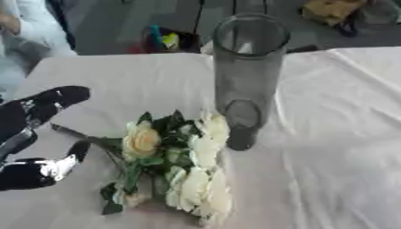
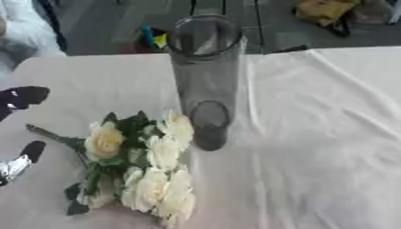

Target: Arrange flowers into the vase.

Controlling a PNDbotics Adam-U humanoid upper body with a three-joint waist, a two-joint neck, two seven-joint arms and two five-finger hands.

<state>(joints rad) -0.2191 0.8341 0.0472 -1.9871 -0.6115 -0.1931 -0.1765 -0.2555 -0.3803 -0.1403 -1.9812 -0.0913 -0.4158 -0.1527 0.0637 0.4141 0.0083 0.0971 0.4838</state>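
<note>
Cream-white flowers (image 1: pixel 184 167) lie on the white tablecloth (image 1: pixel 329 134) just beside the upright glass vase (image 1: pixel 244 76) (likely light, soft-headed, best taken by the green stems), while the left hand (image 1: pixel 35 138) sits open at their stem end.

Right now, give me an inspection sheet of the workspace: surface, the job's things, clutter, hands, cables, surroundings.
Surface: table covered with a white cloth, creased on the right side.
Job's things: tall clear glass vase standing upright, nothing in it; bunch of cream flowers with green leaves lying flat on the cloth just in front and left of the vase.
Clutter: nothing seen on the cloth.
Hands: left hand at the left edge, fingers spread open beside the flower stems, holding nothing; right hand not in view.
Cables: nothing seen.
Surroundings: dark floor beyond the table, a small colourful object and a yellowish bundle lying there.
</note>
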